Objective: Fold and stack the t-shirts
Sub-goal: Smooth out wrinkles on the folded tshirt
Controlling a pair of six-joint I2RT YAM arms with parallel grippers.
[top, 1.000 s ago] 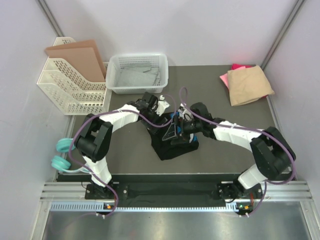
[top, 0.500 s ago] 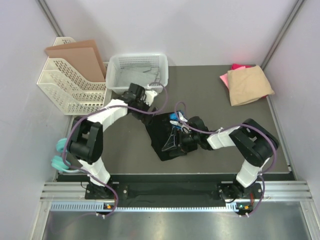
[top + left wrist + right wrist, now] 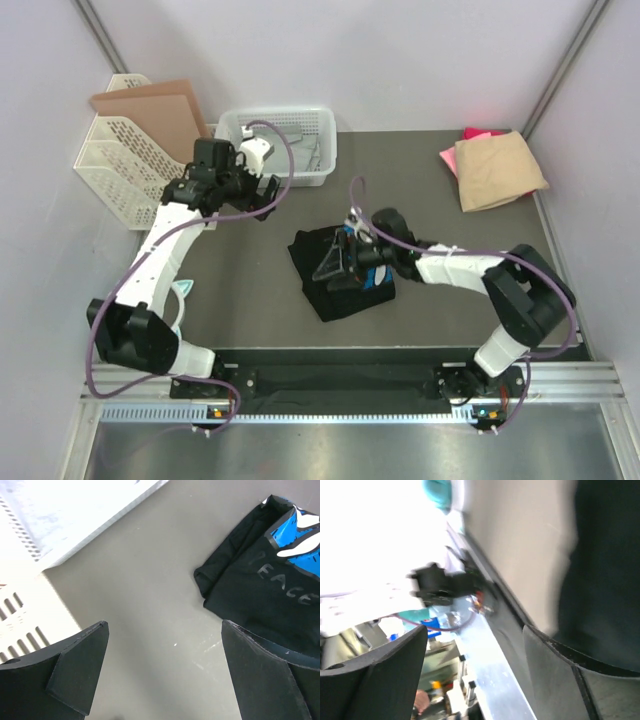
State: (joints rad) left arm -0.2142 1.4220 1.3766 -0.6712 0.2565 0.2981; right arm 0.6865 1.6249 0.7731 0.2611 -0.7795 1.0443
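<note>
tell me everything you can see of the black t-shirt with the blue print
The black cloth t-shirt lies folded into a rough, thick rectangle, set askew near the middle of the grey table. A blue-and-white print with faint lettering faces up. The right hand hangs open over it; contact is unclear.

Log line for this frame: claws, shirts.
left claw: open, near basket | right claw: open, over folded black t-shirt | tan t-shirt: atop pink t-shirt, far right

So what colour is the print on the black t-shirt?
The print is bright blue and white, clearest in the left wrist view.
</note>
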